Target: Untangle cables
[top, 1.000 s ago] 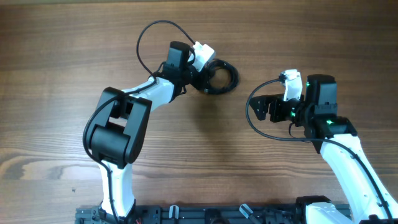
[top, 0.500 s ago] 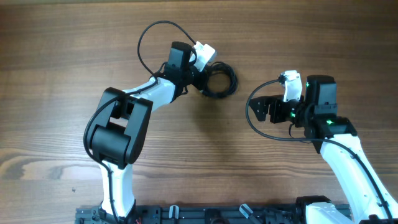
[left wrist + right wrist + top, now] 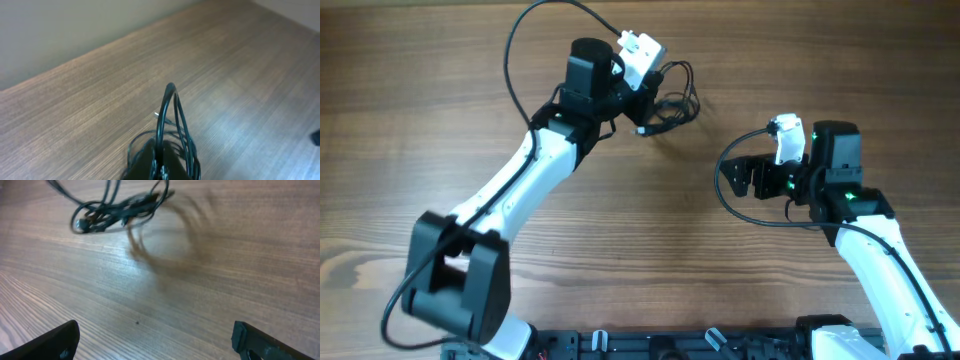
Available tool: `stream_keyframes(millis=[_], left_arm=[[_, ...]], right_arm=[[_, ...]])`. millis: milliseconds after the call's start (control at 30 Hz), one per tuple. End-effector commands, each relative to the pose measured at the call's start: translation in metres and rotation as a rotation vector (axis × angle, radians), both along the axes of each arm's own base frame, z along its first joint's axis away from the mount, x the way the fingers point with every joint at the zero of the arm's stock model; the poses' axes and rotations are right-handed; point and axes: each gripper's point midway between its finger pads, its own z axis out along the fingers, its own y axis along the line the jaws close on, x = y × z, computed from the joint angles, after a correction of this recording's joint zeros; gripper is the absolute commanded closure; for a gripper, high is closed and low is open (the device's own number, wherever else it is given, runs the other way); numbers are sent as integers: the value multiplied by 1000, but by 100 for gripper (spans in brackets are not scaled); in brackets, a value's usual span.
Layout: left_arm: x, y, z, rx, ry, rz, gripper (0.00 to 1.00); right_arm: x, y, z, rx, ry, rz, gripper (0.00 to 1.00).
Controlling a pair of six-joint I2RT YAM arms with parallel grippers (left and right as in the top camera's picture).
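Holding the cables (image 3: 122, 209) in a bunch, the left gripper (image 3: 640, 100) sits over the far middle of the worktop (image 3: 420, 100). Its jaws are pinched narrow around the strands. The right gripper (image 3: 735, 178) waits to the right and nearer, well apart from the bundle, with its jaws spread wide and empty.

This looks like the first step of the job: one arm has a grip and the tangle is not yet drawn apart. The next move probably calls for the right arm to reach in and take a separate loop or plug end, so that the two arms can pull in opposite directions.

The overhead view shows both arms and the gap between them, but the bundle is only a small dark knot there. The left wrist view shows loops arching up out of the closed jaws. Only the right wrist view shows a blurred shadow lying apart from the wires, which suggests the bundle hangs clear of the wood.
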Motion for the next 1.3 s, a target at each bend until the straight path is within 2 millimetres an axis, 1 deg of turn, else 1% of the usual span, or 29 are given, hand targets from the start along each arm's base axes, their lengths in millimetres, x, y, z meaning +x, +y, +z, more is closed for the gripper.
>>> stream_keyframes(millis=[0, 67, 100, 167, 233, 267, 333, 400, 500, 600, 700, 800, 867, 1033, 1133, 1200, 1267], left_arm=[[-14, 2, 58, -72, -65, 10, 96], [-22, 3, 78, -90, -98, -1, 96], [-29, 4, 94, -103, -130, -6, 96], [-40, 5, 122, -127, -183, -13, 96], [-52, 6, 147, -156, -221, -16, 96], [-56, 6, 156, -166, -238, -16, 96], [-60, 9, 167, -173, -264, -7, 96], [-60, 9, 167, -178, -255, 0, 96], [-61, 10, 163, -181, -227, 5, 96], [-61, 10, 162, -178, -225, 9, 96], [-56, 17, 157, -153, -215, 58, 96], [-54, 20, 149, -130, -195, 76, 96], [-54, 20, 148, -129, -191, 75, 96], [-54, 20, 149, -132, -194, 74, 96], [-58, 14, 151, -138, -200, 57, 96], [-62, 6, 158, -152, -221, 38, 96], [-67, -2, 167, -170, -249, 16, 96]], right_arm=[[12, 4, 10, 8, -53, 21, 0], [19, 4, 8, 24, -52, 2, 0], [23, 4, 5, 36, -44, -12, 0], [32, 5, -7, 69, -5, -49, 0], [33, 19, -21, 111, 23, 9, 0], [33, 29, -25, 152, 34, 53, 0], [33, 45, -30, 207, 44, 110, 0], [37, 53, -32, 242, 58, 96, 0], [41, 60, -24, 259, 31, 105, 0], [46, 61, -18, 298, 38, 63, 0], [53, 61, -11, 331, 27, 30, 0], [56, 63, -3, 346, -1, 42, 0], [57, 63, -2, 355, -1, 36, 0], [70, 53, -1, 354, -6, -72, 0], [78, 43, -4, 321, -22, -137, 0], [78, 46, -3, 315, -33, -120, 0], [71, 62, 7, 326, -88, 7, 0]])
